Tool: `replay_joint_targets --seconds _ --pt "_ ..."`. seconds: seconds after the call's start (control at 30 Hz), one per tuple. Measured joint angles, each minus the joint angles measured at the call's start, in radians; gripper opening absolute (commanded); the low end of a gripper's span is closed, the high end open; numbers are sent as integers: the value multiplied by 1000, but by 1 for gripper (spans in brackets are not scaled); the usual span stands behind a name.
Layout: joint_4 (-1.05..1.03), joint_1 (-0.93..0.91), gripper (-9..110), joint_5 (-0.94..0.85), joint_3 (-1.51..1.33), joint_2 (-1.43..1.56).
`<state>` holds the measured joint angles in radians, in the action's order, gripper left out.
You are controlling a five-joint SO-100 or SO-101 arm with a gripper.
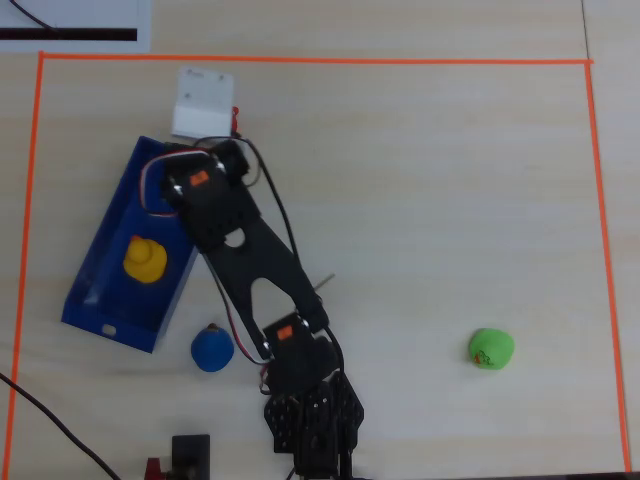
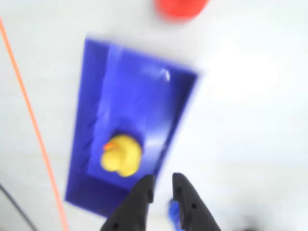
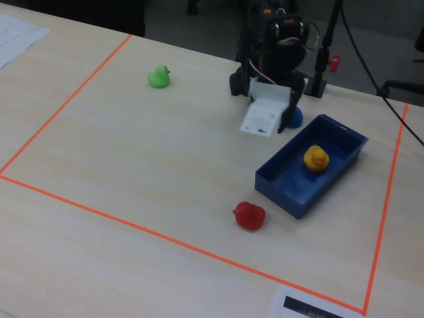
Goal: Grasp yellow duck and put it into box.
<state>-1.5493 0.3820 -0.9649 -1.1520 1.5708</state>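
Note:
The yellow duck (image 1: pixel 145 259) lies inside the dark-blue box (image 1: pixel 100 235), apart from my gripper. It also shows in the wrist view (image 2: pixel 121 154) and in the fixed view (image 3: pixel 317 159), resting on the box floor (image 2: pixel 134 96) within the low walls (image 3: pixel 291 189). My gripper (image 2: pixel 163 180) hangs above the table beside the box's near end. Its black fingers stand a little apart with nothing between them. In the overhead view the fingers are beside the arm's white head (image 1: pixel 203 103).
A blue toy (image 1: pixel 212 348) lies by the box near the arm's base. A red duck (image 3: pixel 249 215) sits by the box's other end. A green toy (image 1: pixel 491 348) lies far off. Orange tape (image 1: pixel 320 60) borders the work area.

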Motion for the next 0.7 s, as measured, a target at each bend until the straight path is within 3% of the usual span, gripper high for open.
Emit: replay_joint_targets --seconds 0.27,0.43,0.7 --pt "368 -325 0 -305 -986 752" --pt "383 -339 0 -331 -1443 1063" --pt "305 -314 0 -359 -1807 1419"
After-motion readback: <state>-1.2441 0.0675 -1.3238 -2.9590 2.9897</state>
